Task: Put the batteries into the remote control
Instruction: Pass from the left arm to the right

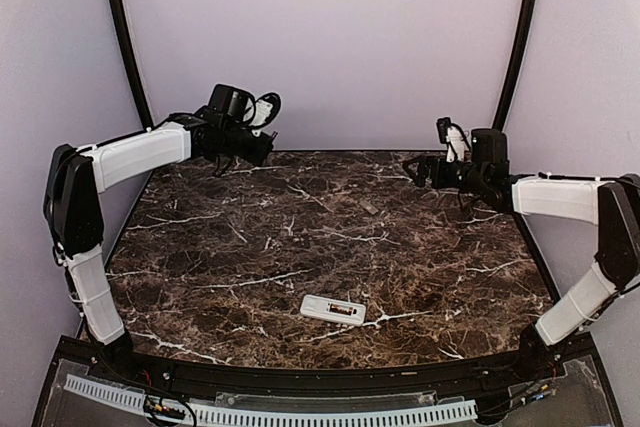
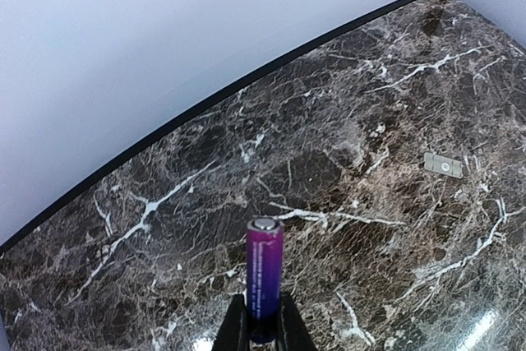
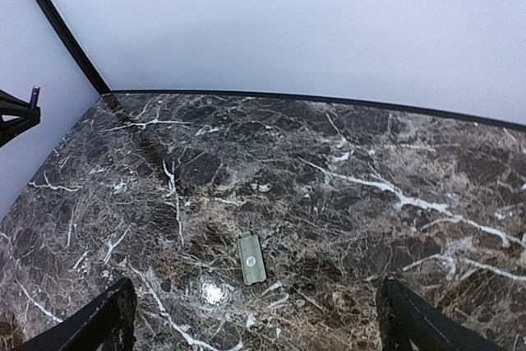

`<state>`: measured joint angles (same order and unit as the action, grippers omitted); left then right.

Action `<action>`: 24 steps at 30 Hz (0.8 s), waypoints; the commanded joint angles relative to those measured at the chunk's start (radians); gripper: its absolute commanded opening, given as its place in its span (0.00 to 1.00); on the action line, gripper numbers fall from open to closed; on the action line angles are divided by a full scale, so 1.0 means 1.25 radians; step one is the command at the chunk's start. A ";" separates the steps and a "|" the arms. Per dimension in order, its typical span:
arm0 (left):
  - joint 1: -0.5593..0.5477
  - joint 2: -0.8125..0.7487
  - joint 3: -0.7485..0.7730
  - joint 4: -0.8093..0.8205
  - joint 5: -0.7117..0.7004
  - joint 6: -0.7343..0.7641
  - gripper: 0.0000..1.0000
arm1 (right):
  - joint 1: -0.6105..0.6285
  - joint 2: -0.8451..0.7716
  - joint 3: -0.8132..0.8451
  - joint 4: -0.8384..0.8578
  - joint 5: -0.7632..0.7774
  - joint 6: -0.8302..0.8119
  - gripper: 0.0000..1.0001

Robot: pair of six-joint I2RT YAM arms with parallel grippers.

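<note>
The white remote control lies flat near the table's front edge, back side up. Something dark with orange marks, seemingly a battery, sits in its bay. My left gripper is shut on a slim purple battery, which stands upright between the fingers, metal end up. In the top view this gripper hovers over the table's back left corner, far from the remote. My right gripper hangs open and holds nothing at the back right; in its wrist view its fingers stand wide apart.
A small flat grey cover piece lies on the marble table right of centre, also seen as the cover below the right gripper and the cover in the left wrist view. Pale walls close the back and sides.
</note>
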<state>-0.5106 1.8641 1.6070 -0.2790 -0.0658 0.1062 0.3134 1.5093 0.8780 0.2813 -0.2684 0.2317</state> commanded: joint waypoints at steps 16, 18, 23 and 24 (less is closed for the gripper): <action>-0.119 -0.130 -0.084 0.358 0.293 -0.102 0.00 | -0.004 -0.138 0.096 0.181 -0.389 0.070 0.95; -0.123 -0.152 -0.134 0.409 0.318 -0.137 0.00 | -0.003 -0.126 0.105 0.197 -0.438 0.117 0.92; -0.157 -0.214 -0.300 0.550 0.354 -0.135 0.00 | 0.042 -0.122 0.098 0.139 -0.472 0.081 0.78; -0.162 -0.220 -0.323 0.594 0.376 -0.138 0.00 | 0.068 -0.133 0.088 0.123 -0.448 0.029 0.77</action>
<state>-0.6861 1.6581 1.3334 0.2630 0.3119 -0.0319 0.3290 1.3521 1.0073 0.4522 -0.7834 0.3317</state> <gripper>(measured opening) 0.076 0.798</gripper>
